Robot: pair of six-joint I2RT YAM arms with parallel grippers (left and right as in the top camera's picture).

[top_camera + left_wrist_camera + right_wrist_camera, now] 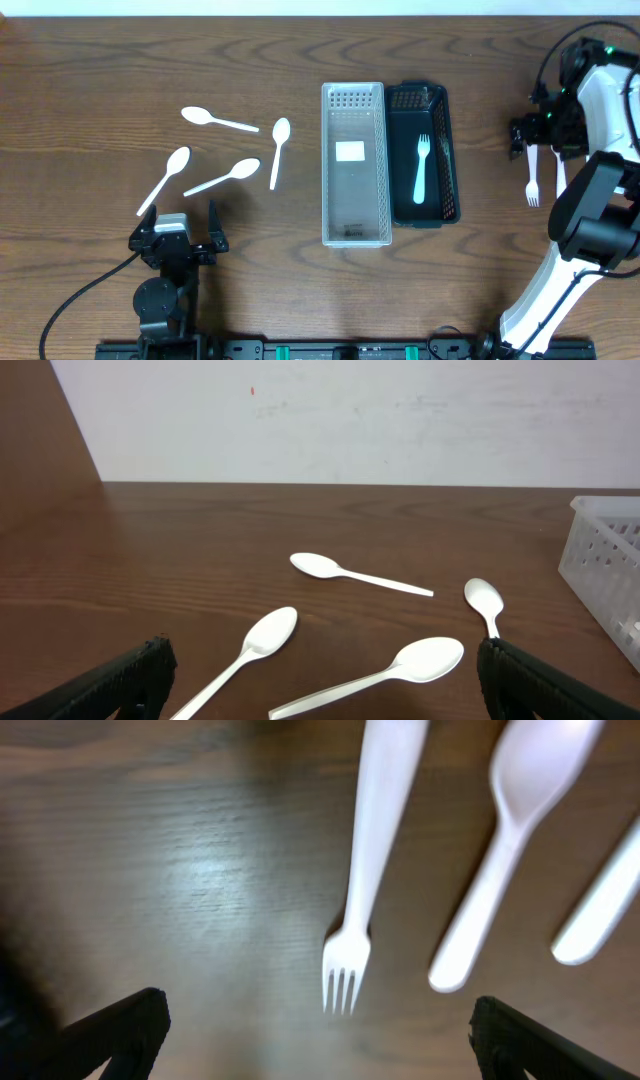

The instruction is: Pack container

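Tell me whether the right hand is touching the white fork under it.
Apart. The right wrist view shows the fork lying between the open fingers of the right hand, with bare table showing on both sides of its tines.

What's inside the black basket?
One white plastic fork lies inside the black basket, prongs pointing toward the far end. The rest of the basket's floor looks bare. The strip of floor right beneath the fork is covered, so it cannot be seen.
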